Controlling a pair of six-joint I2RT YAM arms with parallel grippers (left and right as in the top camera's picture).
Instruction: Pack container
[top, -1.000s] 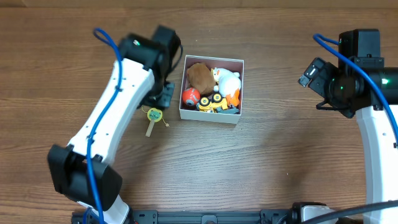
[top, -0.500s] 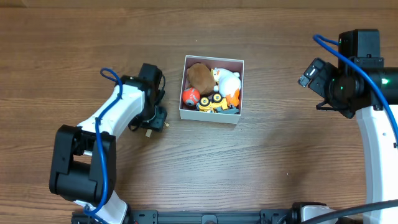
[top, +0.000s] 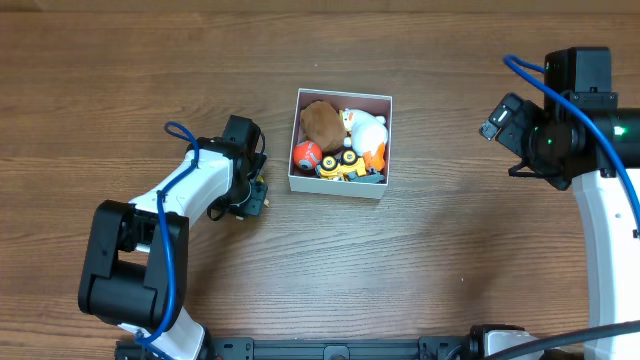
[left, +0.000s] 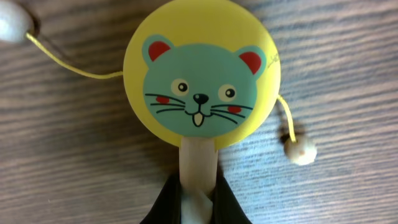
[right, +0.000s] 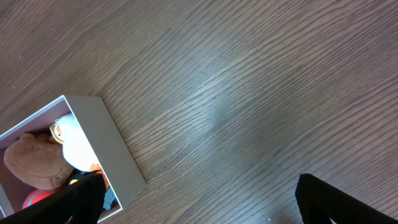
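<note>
Container (top: 336, 186) hasn't budged. Left pincer (left: 198, 200) has dropped, now grasping the cat rattle (left: 200, 71) by its handle; right pincer (right: 208, 199) stays spread wide.

Bright, even light; sharp thru-out.

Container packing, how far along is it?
Done: brown plush and other toys sit in the container. In hand: the left claw is shut on the stick of the yellow cat drum, lying on the table. Left: lift it into the container. The right claw is open.
</note>
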